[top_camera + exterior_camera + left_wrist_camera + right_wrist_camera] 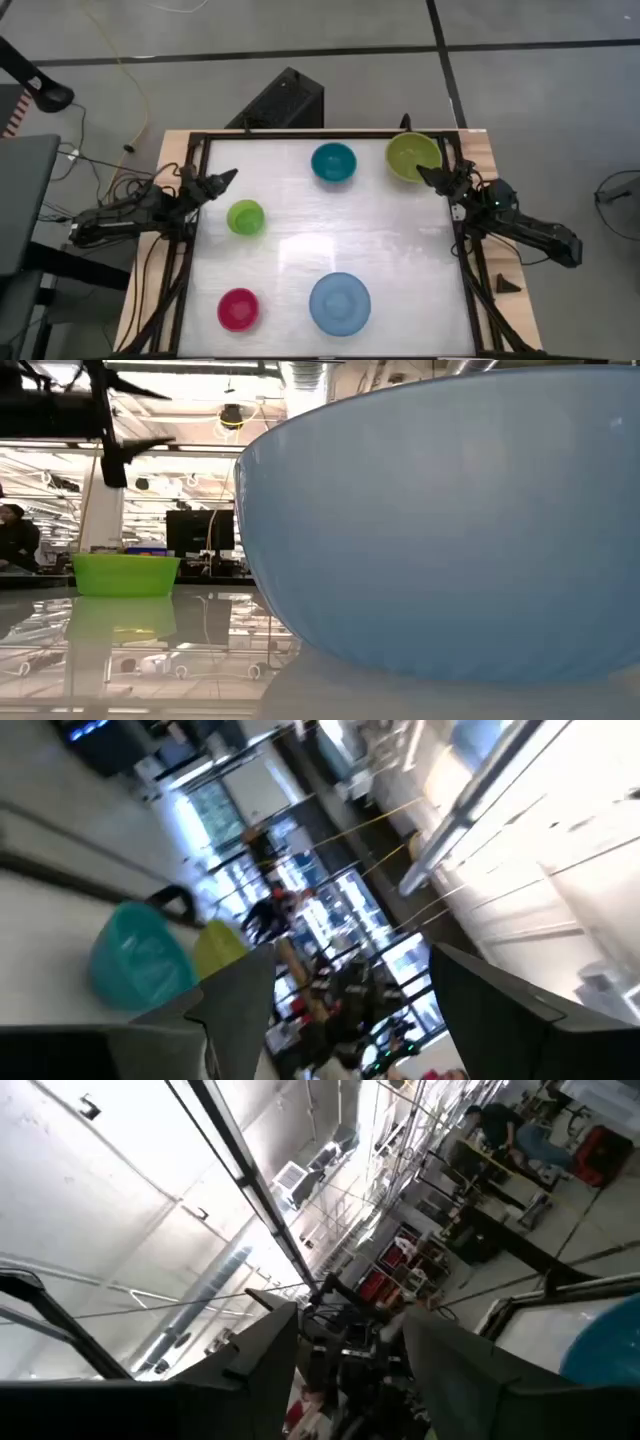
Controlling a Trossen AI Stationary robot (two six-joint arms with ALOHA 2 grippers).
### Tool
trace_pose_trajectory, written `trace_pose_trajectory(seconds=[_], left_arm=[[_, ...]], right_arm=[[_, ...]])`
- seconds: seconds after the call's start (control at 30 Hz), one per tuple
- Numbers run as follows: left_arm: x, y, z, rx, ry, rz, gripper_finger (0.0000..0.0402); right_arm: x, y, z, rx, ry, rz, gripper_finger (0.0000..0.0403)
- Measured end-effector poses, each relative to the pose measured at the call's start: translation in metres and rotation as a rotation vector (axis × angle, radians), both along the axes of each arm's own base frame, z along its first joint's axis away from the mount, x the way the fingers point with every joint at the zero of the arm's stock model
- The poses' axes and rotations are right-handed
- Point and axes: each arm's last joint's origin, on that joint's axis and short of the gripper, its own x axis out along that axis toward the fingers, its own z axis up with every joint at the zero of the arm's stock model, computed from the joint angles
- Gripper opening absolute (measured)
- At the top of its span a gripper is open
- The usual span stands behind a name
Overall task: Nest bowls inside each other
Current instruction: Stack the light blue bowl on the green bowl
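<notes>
Apparently nothing is nesting yet: the five bowls (340, 302) are lying apart, while the left gripper (226, 179) at nine o'clock and the right gripper (425, 174) at two o'clock are waiting parted, empty; next, the small lime bowl (245, 216) needs gripping.

Five bowls sit on one table (400, 250), none nested: one teal bowl (333, 162) at twelve o'clock, one olive-green bowl (412, 156) at one, one lime bowl (245, 216) at nine, one magenta bowl (238, 309) at seven, one light blue bowl (340, 303) at six.
</notes>
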Motion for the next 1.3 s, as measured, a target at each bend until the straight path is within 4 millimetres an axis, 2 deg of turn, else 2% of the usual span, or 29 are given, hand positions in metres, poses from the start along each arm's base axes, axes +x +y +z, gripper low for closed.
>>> trace_pose_trajectory(seconds=[0.33,0.47,0.63,0.77,0.97,1.1,1.3], left_arm=[[-0.010,-0.002,0.039,0.137,-0.038,0.016,0.0254],[-0.008,-0.003,0.061,0.185,-0.014,0.018,0.0254],[0.006,-0.003,0.095,0.279,0.053,-0.001,0.0254],[0.023,-0.002,0.118,0.346,0.134,-0.008,0.0254],[0.041,0.000,0.131,0.382,0.206,0.003,0.0254],[0.046,0.001,0.130,0.359,0.216,-0.010,0.0254],[0.047,0.001,0.129,0.314,0.197,-0.041,0.0254]], right_arm=[[-0.008,0.004,0.025,-0.079,-0.056,-0.024,0.0218],[-0.012,0.006,0.045,-0.123,-0.074,-0.029,0.0218],[-0.007,0.006,0.075,-0.179,-0.046,0.033,0.0218],[0.011,0.004,0.104,-0.215,0.010,0.165,0.0218],[0.054,0.012,0.139,-0.257,0.124,0.476,0.0218],[0.081,0.029,0.145,-0.264,0.289,0.647,0.0218],[0.106,0.064,0.127,-0.236,0.554,0.849,0.0218]])
